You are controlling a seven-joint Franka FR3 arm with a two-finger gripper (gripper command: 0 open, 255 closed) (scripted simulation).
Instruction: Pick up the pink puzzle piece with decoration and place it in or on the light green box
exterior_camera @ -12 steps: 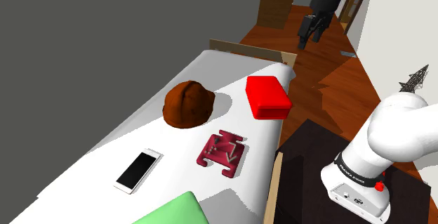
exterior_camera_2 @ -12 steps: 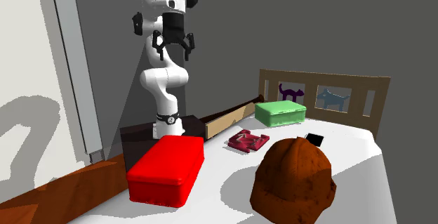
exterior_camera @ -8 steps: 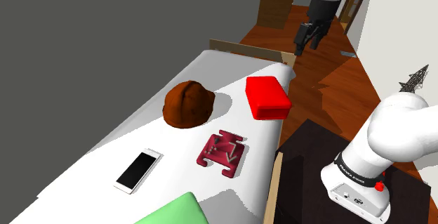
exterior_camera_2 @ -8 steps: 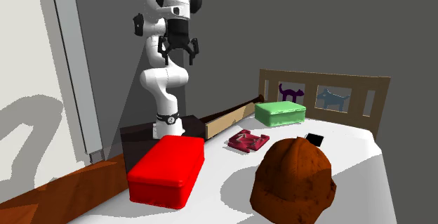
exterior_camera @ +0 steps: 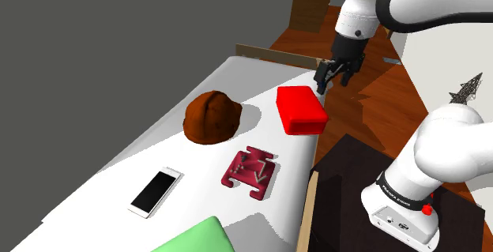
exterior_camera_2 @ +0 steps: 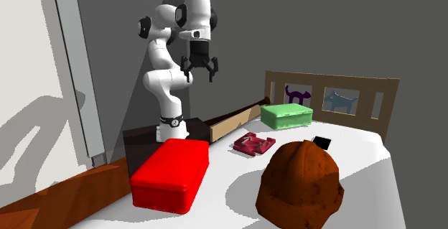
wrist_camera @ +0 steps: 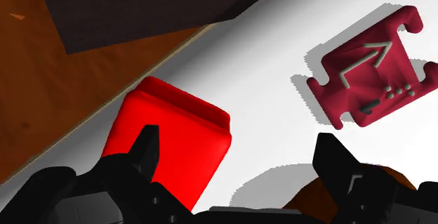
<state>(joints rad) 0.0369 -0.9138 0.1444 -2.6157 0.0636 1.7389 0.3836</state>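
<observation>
A dark pink puzzle piece (exterior_camera: 253,170) with a raised arrow and dots lies flat on the white bed (exterior_camera: 178,152); I also see the puzzle piece (exterior_camera_2: 253,143) (wrist_camera: 370,76) in the other two views. The light green box (exterior_camera_2: 287,115) stands near the headboard, and a corner of the green box (exterior_camera: 193,238) shows at the shoulder view's bottom edge. My gripper (exterior_camera: 325,78) (exterior_camera_2: 200,69) hangs open high in the air above the red box (exterior_camera: 301,108), well away from the puzzle piece. In the wrist view the fingers (wrist_camera: 146,149) stand wide apart with nothing between them.
A red box (exterior_camera_2: 171,171) (wrist_camera: 173,137) sits at the bed's edge. A brown lumpy object (exterior_camera: 212,116) (exterior_camera_2: 301,181) and a phone (exterior_camera: 155,191) also lie on the bed. A wooden headboard (exterior_camera_2: 330,98) with animal pictures closes one end. My dark stand (exterior_camera: 371,203) is beside the bed.
The arm has swung down and toward the bed; the gripper has moved from above the wooden floor to over the red box, staying open.
</observation>
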